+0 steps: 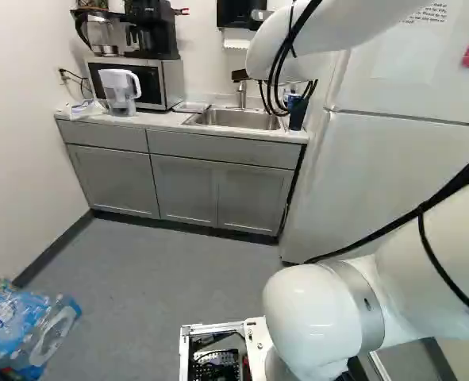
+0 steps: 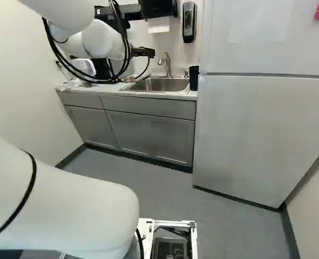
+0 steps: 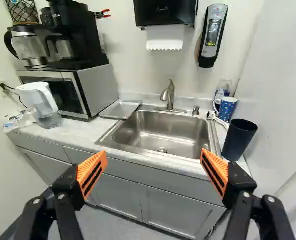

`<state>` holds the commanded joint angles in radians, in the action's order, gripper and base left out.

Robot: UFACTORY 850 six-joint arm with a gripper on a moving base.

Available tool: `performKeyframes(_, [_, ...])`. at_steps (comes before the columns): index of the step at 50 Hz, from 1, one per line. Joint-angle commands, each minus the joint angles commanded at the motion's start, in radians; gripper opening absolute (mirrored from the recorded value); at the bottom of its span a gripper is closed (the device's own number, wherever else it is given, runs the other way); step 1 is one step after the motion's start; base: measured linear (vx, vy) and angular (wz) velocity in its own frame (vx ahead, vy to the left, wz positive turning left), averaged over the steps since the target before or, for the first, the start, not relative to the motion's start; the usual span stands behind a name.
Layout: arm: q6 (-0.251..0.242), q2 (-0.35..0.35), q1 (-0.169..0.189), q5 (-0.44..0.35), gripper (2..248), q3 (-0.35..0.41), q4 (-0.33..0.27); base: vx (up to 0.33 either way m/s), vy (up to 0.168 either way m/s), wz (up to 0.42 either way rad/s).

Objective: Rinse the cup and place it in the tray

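Pickup is apparently being prepared: the empty, wide-spread jaws must be steered towards the dark cup [image 3: 239,140] at two o'clock.

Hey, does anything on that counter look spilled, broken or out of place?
Nothing looks spilled or broken. The one untidy spot is the crumpled plastic beside the water pitcher. The dark cup and blue mug stand upright beside the sink.

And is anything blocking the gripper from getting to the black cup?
Nothing visible stands between the open gripper and the black cup; the blue mug stands behind the cup, nearer the wall.
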<state>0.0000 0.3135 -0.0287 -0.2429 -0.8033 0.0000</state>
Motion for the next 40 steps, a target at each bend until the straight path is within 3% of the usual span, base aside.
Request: performKeyframes(40, [0.000, 0.000, 0.000, 0.000, 247, 0.000, 0.000, 0.081, 0.071, -0.030])
